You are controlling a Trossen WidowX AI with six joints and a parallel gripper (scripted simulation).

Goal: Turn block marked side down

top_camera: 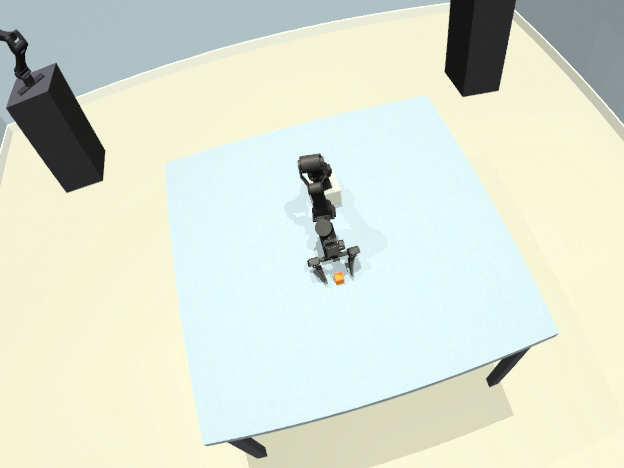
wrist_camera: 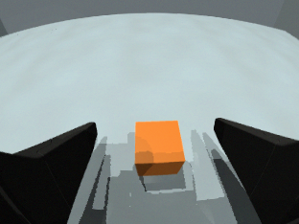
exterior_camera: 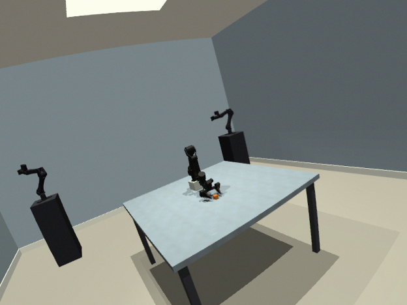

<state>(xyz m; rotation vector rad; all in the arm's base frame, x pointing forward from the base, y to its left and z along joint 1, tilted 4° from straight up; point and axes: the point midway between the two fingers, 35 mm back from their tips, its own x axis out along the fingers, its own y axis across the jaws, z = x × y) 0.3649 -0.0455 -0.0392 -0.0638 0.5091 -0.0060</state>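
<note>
The orange block is at the surface of the light blue table. In the wrist view its bright upper face and a narrow, darker near face show. No mark can be made out on them. Its underside is hidden, and a small gap beneath it cannot be ruled out. My gripper is open wide and low, tilted forward. Its fingers stand on either side of the block, with a gap on each side, touching nothing.
The arm's pale base block stands behind the gripper on the table. Black pedestals stand off the table, and the exterior view shows small arms on them.
</note>
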